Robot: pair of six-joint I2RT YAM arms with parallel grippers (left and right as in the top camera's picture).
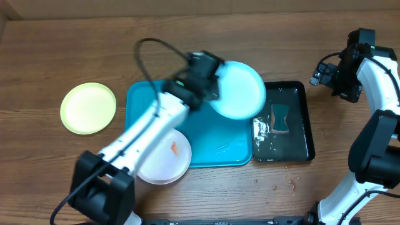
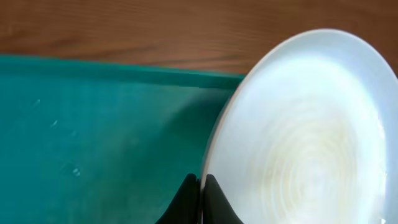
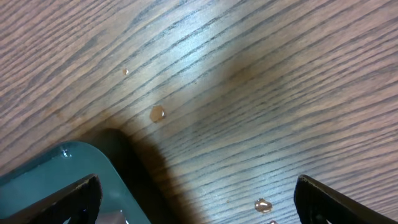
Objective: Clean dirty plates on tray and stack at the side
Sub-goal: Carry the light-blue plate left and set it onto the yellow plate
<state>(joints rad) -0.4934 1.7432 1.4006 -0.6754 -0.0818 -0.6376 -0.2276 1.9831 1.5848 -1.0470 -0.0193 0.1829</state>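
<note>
My left gripper is shut on the left rim of the light blue plate, which is lifted over the back right corner of the turquoise tray. In the left wrist view the black fingertips pinch the edge of the plate, which is tilted above the tray. A white plate with an orange smear lies at the tray's front left corner. On the table to the left rests a yellow-green plate. My right gripper stands open over bare wood, nothing between its fingers.
A glossy black tray with a sponge and white foam stands right of the turquoise tray; its corner shows in the right wrist view. Water drops dot the wood. The left arm's cable loops over the tray's back.
</note>
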